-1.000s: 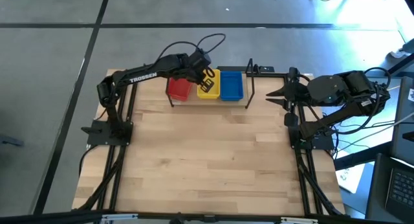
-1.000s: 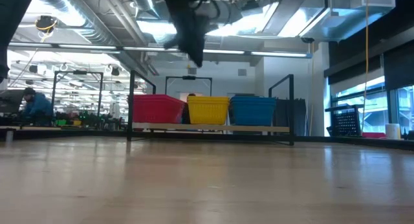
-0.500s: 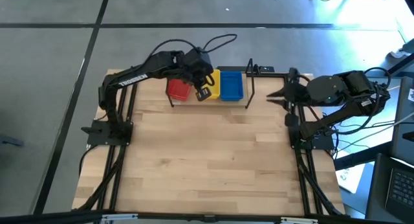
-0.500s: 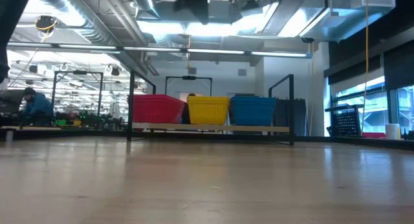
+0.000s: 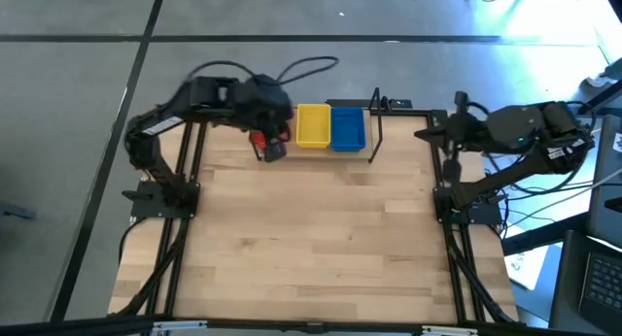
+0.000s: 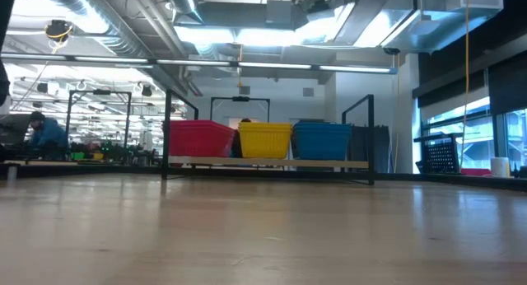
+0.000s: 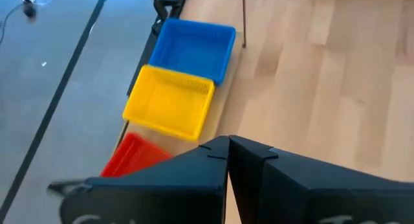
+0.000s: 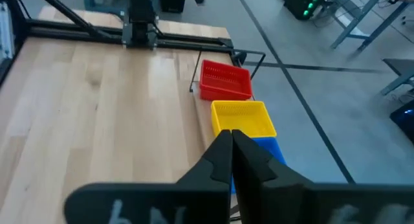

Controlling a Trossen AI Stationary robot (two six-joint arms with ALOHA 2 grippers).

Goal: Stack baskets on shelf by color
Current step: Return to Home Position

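Note:
Red [image 6: 200, 139], yellow [image 6: 265, 140] and blue [image 6: 322, 141] baskets stand side by side, their bottoms on the shelf's light-wood plank [image 6: 268, 162] at the table's far edge. How many are nested in each, I cannot tell. In the high view the yellow basket [image 5: 313, 125] and blue basket [image 5: 348, 127] show whole; the red basket [image 5: 258, 140] is mostly hidden under my left arm. My left gripper [image 5: 275, 148] hangs shut above the red basket's near side, holding nothing [image 7: 228, 146]. My right gripper [image 5: 423, 134] waits shut by the table's right far corner [image 8: 231, 136].
Thin black upright rods [image 5: 374, 122] frame the shelf at its right end and stand between my right gripper and the blue basket. The wooden tabletop [image 5: 311, 239] stretches bare toward the near edge. A person [image 6: 45, 133] sits far off in the room behind.
My left gripper has drawn back from above the yellow basket toward the table's left and near side, ending over the red basket; the arm has risen out of the low view. My right gripper has pulled back a little toward the table's right edge. The baskets have kept still.

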